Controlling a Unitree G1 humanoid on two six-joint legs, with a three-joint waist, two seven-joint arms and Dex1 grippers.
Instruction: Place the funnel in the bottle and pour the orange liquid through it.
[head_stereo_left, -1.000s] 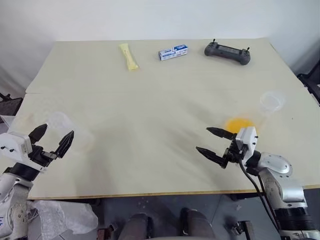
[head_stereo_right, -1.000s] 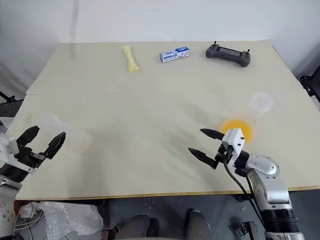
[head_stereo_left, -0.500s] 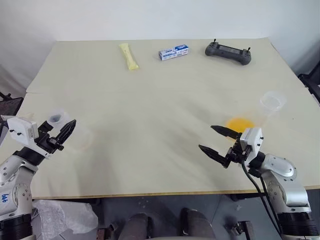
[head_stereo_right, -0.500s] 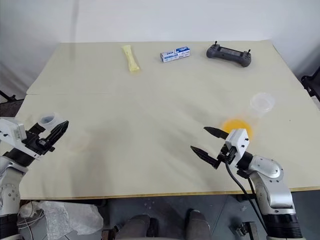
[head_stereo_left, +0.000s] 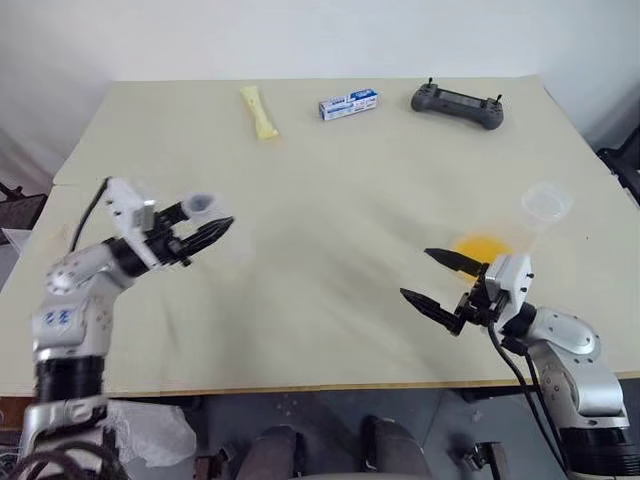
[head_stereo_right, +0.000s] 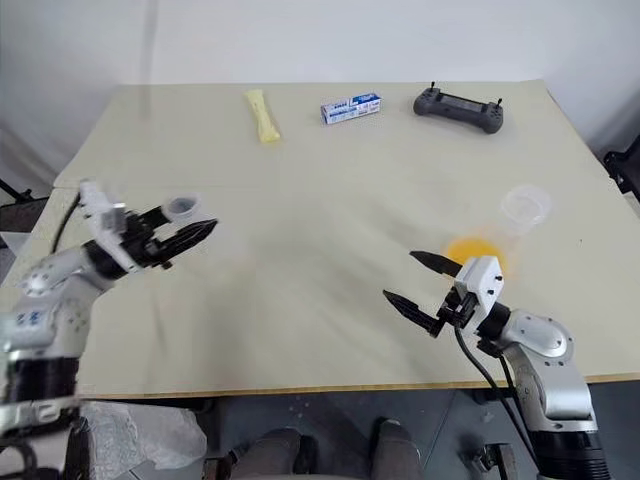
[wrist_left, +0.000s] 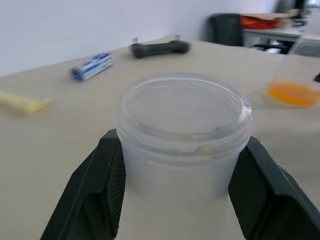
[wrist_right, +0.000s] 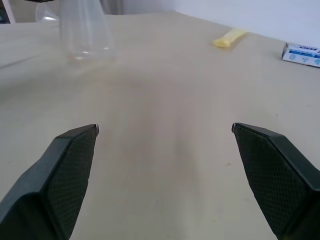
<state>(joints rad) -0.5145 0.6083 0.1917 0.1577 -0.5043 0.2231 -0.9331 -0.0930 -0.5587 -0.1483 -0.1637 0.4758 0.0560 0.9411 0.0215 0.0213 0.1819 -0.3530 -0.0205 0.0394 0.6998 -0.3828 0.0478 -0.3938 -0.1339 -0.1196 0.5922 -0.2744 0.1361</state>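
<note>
My left gripper (head_stereo_left: 207, 226) is shut on the short round neck of the clear bottle (head_stereo_left: 200, 204), over the left part of the table. In the left wrist view the bottle's open mouth (wrist_left: 182, 107) sits between my two black fingers (wrist_left: 92, 185). The right wrist view shows its clear body (wrist_right: 86, 30) across the table. The orange liquid (head_stereo_left: 479, 246) lies in the bottom of a wide clear cup (head_stereo_left: 545, 201) at the right. My right gripper (head_stereo_left: 415, 273) stands open just in front of that cup, holding nothing. The funnel is faintly in view behind the bottle in the right wrist view.
Along the table's far edge lie a pale yellow sachet (head_stereo_left: 258, 112), a small blue and white box (head_stereo_left: 347, 104) and a dark handheld controller (head_stereo_left: 456, 104). The tan tabletop (head_stereo_left: 320, 200) between my two grippers is bare.
My left gripper closed on the bottle's neck near the left edge, then carried it to the right and a little up, toward the table's middle. The right arm has stayed put.
</note>
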